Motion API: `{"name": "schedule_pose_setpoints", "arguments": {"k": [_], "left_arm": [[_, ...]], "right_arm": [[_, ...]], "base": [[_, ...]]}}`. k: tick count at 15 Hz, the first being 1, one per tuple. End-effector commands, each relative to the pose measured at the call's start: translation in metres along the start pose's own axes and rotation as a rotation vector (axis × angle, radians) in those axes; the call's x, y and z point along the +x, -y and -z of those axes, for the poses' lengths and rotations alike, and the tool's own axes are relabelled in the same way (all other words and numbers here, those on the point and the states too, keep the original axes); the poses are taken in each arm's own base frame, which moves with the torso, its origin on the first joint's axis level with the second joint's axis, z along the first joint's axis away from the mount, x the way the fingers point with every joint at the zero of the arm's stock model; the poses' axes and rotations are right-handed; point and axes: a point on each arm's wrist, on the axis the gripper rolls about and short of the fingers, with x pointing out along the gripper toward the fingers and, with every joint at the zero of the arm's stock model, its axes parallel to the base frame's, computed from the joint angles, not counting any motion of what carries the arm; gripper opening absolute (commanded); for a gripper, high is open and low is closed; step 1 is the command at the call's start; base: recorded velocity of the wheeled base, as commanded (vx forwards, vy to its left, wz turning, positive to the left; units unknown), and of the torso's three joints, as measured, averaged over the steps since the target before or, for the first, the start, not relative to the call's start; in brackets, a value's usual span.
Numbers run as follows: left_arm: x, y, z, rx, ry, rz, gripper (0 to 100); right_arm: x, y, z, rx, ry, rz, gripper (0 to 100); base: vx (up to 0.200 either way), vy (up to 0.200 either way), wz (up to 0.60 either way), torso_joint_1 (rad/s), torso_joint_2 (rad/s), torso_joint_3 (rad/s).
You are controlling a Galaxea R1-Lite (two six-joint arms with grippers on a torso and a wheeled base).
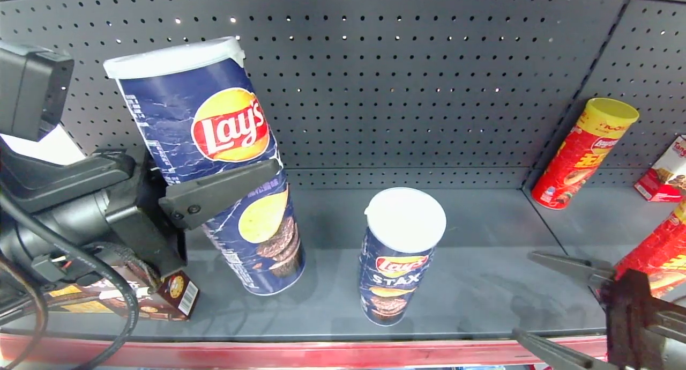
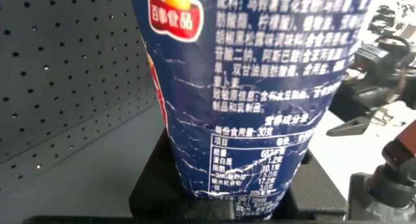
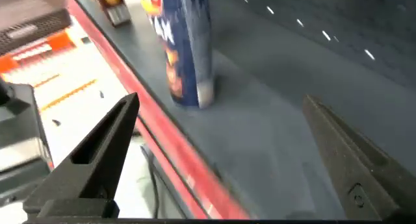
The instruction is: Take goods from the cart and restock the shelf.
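My left gripper (image 1: 241, 177) is shut on a tall blue chip can (image 1: 214, 155) with a white lid, at the left of the grey shelf (image 1: 482, 284). The can leans left at the top, and its base is at or just above the shelf floor; I cannot tell if it touches. The left wrist view shows this can (image 2: 253, 100) close up between the jaws. A second blue chip can (image 1: 399, 257) stands upright mid-shelf near the front edge, also seen in the right wrist view (image 3: 185, 49). My right gripper (image 1: 525, 295) hangs open at the shelf's front right, its fingers (image 3: 104, 146) spread with nothing between them.
A brown box (image 1: 161, 297) lies at the front left under my left arm. Past a divider on the right are a leaning red can (image 1: 584, 150), another red can (image 1: 659, 257) and a red box (image 1: 664, 171). A pegboard wall (image 1: 402, 91) backs the shelf; a red strip (image 1: 321, 354) edges its front.
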Motion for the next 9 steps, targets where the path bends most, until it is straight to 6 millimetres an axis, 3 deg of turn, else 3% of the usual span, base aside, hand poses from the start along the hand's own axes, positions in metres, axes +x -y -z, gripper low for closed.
{"name": "schedule_pose_setpoints", "arguments": {"k": [1,4,5,7,9], "left_arm": [[-0.006,0.005,-0.002,0.007,0.01,0.004,0],[-0.005,0.005,-0.003,0.008,0.012,0.008,0],[-0.006,0.005,-0.003,0.011,0.015,0.007,0],[-0.006,0.005,-0.002,0.011,0.013,0.008,0],[-0.005,0.006,-0.003,0.01,0.012,0.012,0]], "right_arm": [[-0.056,-0.025,0.011,-0.022,0.021,0.13,100],[-0.095,-0.048,0.025,0.041,-0.006,0.269,100],[-0.117,-0.062,0.039,0.062,-0.009,0.358,100],[-0.142,-0.079,0.065,0.068,-0.033,0.498,100],[-0.146,-0.082,0.078,0.133,-0.058,0.597,100]], "base": [[0.0,0.0,0.0,0.0,0.0,0.0],[0.0,0.0,0.0,0.0,0.0,0.0],[0.0,0.0,0.0,0.0,0.0,0.0],[0.0,0.0,0.0,0.0,0.0,0.0],[0.0,0.0,0.0,0.0,0.0,0.0]]}}
